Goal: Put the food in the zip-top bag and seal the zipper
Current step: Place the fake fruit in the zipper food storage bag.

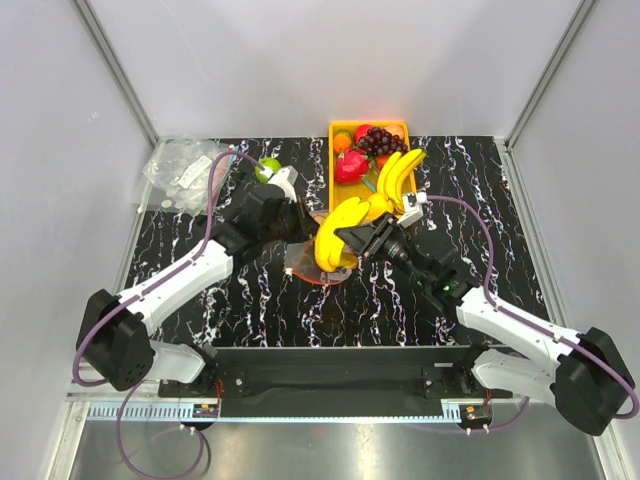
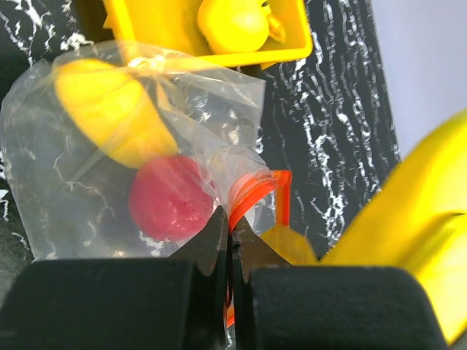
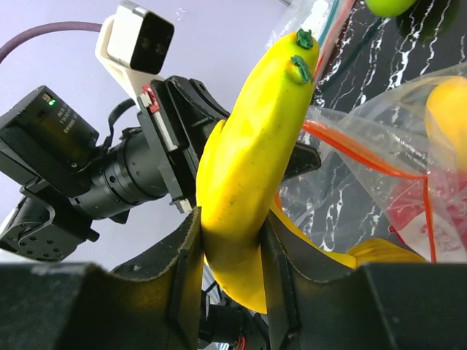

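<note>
The clear zip-top bag [image 2: 66,197] lies on the black marbled table with a yellow piece of food [image 2: 109,109] and a pink-red fruit [image 2: 169,197] inside. My left gripper [image 2: 230,226] is shut on the bag's mouth at the red-orange zipper [image 2: 257,186]. Seen from above, the left gripper [image 1: 303,232] holds the bag [image 1: 300,263] at mid-table. My right gripper [image 3: 232,248] is shut on a yellow banana bunch [image 3: 248,168], held just over the bag's mouth [image 3: 379,138]. From above, the right gripper [image 1: 352,240] and the bananas [image 1: 335,240] sit right beside the left gripper.
A yellow tray [image 1: 336,128] at the back centre holds grapes [image 1: 380,140], a red fruit [image 1: 350,166], an orange and more bananas [image 1: 395,175]. A green fruit [image 1: 268,168] lies behind the left gripper. A pile of clear packets [image 1: 185,170] sits back left.
</note>
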Robot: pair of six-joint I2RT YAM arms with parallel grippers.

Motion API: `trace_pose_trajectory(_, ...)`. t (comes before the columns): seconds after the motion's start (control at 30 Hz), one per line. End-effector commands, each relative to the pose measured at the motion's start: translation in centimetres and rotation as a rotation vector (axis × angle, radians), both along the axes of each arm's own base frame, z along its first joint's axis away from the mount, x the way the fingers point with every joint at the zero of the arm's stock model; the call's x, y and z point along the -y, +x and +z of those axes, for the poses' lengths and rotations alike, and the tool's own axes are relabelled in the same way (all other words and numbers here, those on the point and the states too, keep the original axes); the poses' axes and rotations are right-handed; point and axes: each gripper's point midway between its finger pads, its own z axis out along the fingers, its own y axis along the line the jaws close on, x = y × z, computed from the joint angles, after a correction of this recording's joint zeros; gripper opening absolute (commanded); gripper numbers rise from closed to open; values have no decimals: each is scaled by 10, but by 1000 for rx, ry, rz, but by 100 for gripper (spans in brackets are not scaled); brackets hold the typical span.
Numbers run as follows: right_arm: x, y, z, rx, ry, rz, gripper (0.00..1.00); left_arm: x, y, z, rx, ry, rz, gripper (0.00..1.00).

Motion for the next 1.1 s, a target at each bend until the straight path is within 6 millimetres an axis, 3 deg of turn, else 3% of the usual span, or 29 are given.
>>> trace_pose_trajectory(0.0, -4, -6, 37, 76, 141, 30, 17, 12, 3, 55, 79, -111, -19, 0)
trace_pose_trajectory(0.23, 0, -1, 41, 180, 177, -10, 20, 27, -3, 94, 89, -201, -52, 0)
trace_pose_trajectory(0.4, 9, 10, 31, 242, 184, -94, 18, 33, -14, 116, 81, -318, -60, 0)
trace_pose_trajectory(0.67, 0, 16, 13, 199, 201, -83, 15, 37, -18, 114, 68, -373, -65, 0)
trace_pose_trajectory(0.73, -12, 16, 9, 160, 110, -30, 14, 34, -14, 104, 63, -327, -51, 0)
trace_pose_trajectory(0.83, -19, 8, 24, 189, 29, 33, 15, 29, -7, 81, 78, -230, -35, 0)
trace_pose_trajectory(1.0, 15, 6, 48, 242, 149, -104, 13, 29, -6, 45, 52, -192, -46, 0)
trace_pose_trajectory(1.07, 26, 0, 54, 217, 240, -127, 9, 30, -8, 20, 24, -173, -52, 0)
